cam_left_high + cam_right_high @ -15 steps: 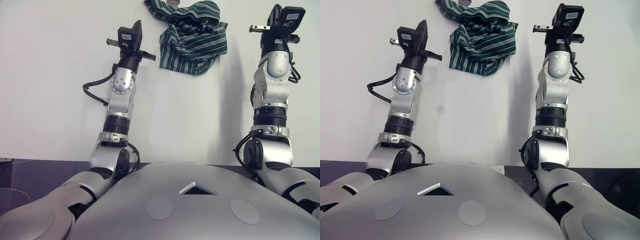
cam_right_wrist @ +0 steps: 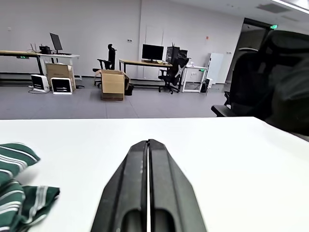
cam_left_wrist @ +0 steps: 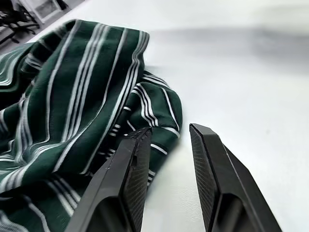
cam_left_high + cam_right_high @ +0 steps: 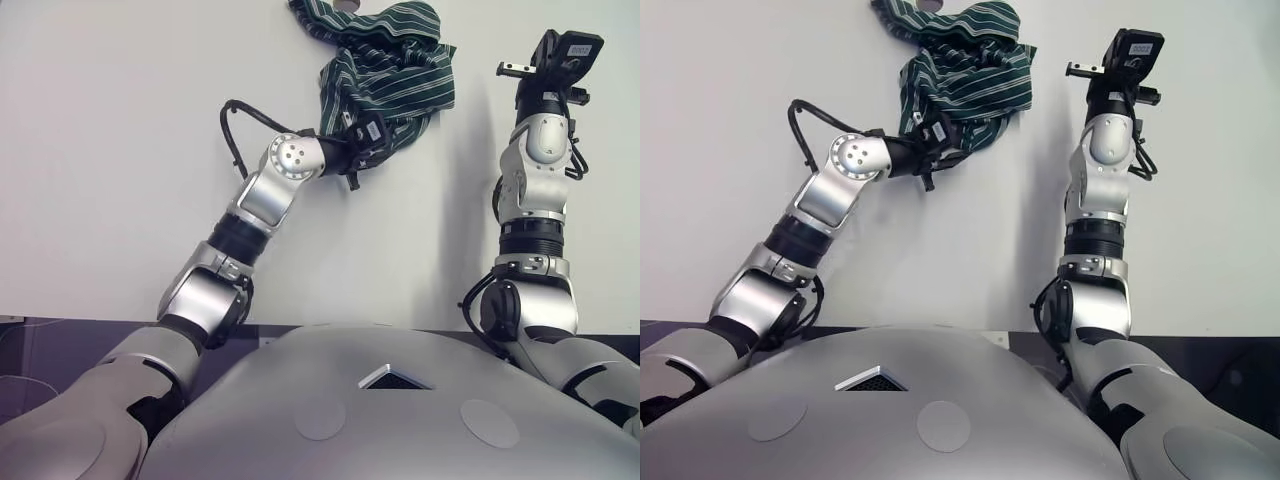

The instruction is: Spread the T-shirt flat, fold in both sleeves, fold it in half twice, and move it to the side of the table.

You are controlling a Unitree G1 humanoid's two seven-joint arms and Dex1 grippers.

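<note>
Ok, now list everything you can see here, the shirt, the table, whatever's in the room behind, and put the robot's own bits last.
T-shirt: one, dark green with white stripes, crumpled at the far middle of the table.
table: one, white, under the T-shirt and both arms.
cardboard boxes: two, brown, on the floor in the room beyond the table.
desks: at least two, pale-topped, towards the room's far wall.
monitors: at least two, dark, on the desks.
office chairs: at least two, black, by the desks.
left gripper: one, black, open, at the T-shirt's near edge.
right gripper: one, black, shut, over the table to the right of the T-shirt.
</note>
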